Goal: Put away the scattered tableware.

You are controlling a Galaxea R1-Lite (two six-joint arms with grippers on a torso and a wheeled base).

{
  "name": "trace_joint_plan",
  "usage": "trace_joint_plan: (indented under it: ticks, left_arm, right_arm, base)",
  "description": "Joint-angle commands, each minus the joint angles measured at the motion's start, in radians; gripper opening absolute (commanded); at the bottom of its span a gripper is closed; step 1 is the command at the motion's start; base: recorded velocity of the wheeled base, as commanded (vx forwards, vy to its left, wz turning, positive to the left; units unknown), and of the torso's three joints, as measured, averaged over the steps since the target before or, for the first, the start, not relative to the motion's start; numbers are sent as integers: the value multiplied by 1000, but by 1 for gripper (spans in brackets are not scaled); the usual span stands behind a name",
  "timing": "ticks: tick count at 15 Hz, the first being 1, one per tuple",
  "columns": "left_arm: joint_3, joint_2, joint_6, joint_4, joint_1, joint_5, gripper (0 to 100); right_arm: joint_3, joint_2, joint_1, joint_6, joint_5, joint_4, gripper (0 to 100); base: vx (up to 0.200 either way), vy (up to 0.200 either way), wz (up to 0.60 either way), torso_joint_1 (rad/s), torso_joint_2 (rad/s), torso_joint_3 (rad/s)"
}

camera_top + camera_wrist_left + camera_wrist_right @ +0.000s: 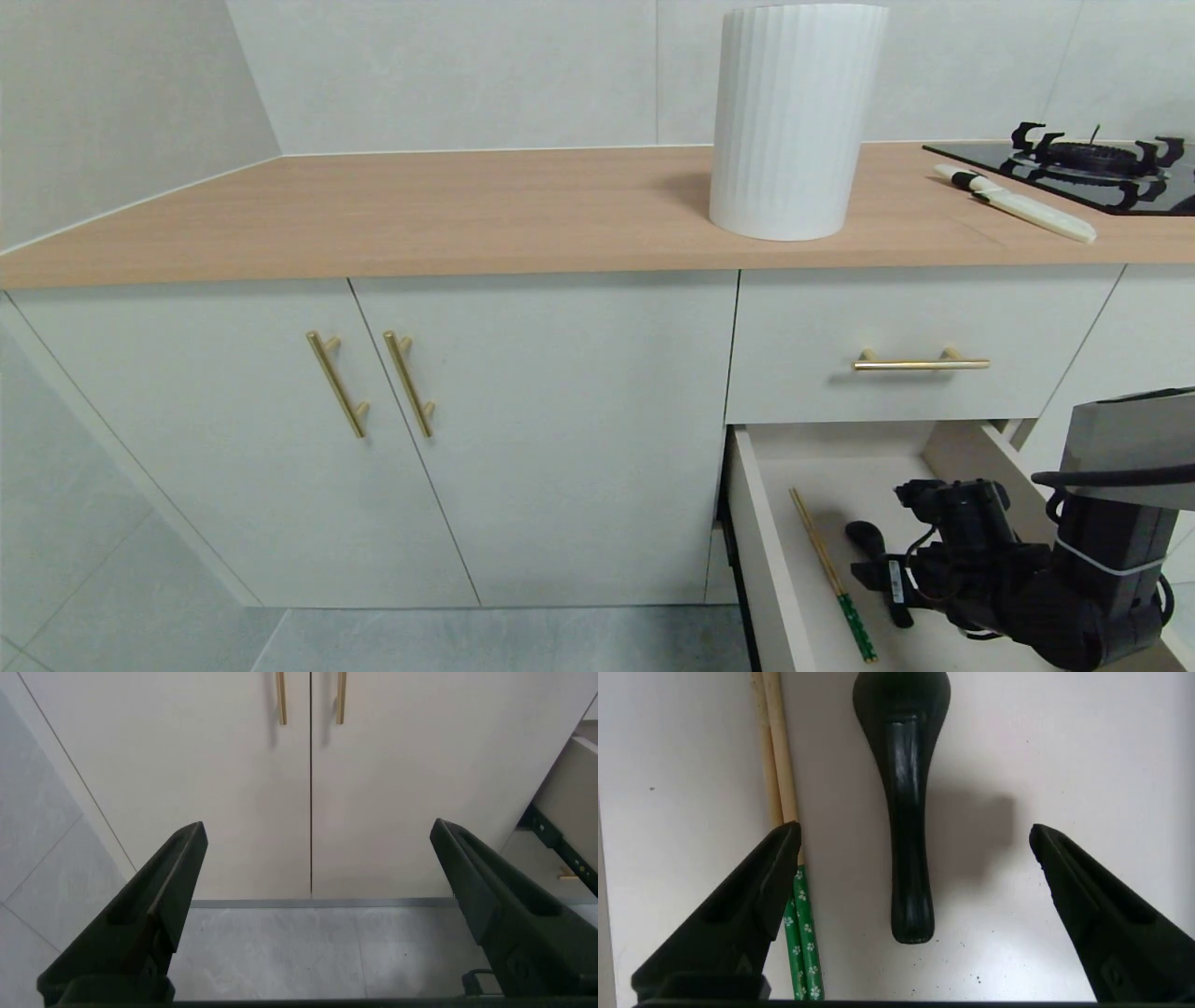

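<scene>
Right gripper (912,859) over a spoon in the open drawer.
It hangs inside the pulled-out drawer (761,551), jaws spread wide. The black spoon (910,812) lies flat on the drawer floor between them, clear of both. Chopsticks (780,775) with green ends lie just beside it. The left gripper (315,831), jaws wide and holding nothing, faces the closed cabinet doors (308,784). On the surface (467,205) a white knife (1018,205) lies near a ribbed white canister (789,121).

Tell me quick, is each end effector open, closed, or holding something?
Left end effector: open, empty, facing the cabinet doors.
Right end effector: open, empty, over the black spoon in the drawer.
</scene>
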Motion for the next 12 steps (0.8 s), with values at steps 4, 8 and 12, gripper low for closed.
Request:
trace_joint_plan:
  ticks: [4, 8, 12]
  left_arm:
    - [0, 2, 0, 0, 1, 0, 100]
    - [0, 2, 0, 0, 1, 0, 100]
    - [0, 2, 0, 0, 1, 0, 100]
  right_arm:
    - [47, -113, 13, -5, -14, 3, 100]
    - [102, -282, 48, -5, -21, 45, 100]
    - [127, -481, 54, -8, -12, 232, 100]
  base:
    - [0, 0, 0, 0, 0, 0]
    - [0, 0, 0, 0, 0, 0]
    - [0, 0, 0, 0, 0, 0]
